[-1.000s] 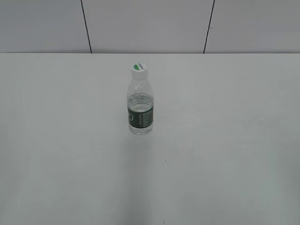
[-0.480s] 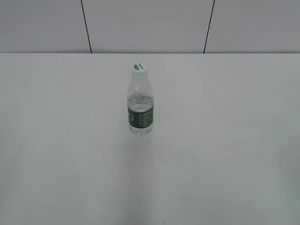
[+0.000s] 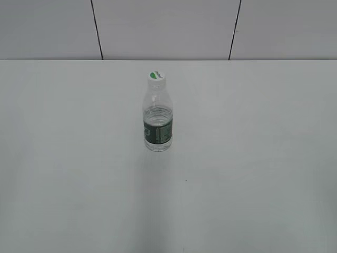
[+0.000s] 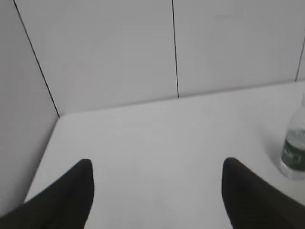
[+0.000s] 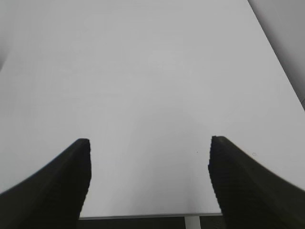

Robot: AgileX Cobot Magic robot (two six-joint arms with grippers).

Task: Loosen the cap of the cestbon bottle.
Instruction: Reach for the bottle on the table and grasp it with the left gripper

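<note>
Cestbon bottle [image 3: 158, 118] stands upright on the white table [image 3: 253, 158], a bit left of centre and toward the far half, near the panelled wall [image 3: 168, 29]. White cap [image 3: 156, 77] with green leaf mark sits on its neck. Neither arm shows in the exterior view.

Left gripper [image 4: 157, 179]: black fingers spread wide, nothing between them, touching nothing. Bottle shows at the right edge of the left wrist view [image 4: 294, 150], ahead of and off to the right of the right-hand finger [image 4: 245, 198], well apart from it; cap cropped out there.

Right gripper [image 5: 148, 162]: jaws equally wide apart, empty, over bare table surface near its front edge. Bottle not in the right wrist view.

Bottle contents: clear water, level visible a little above the dark green label band [image 3: 158, 132], upper part of the bottle empty.
</note>
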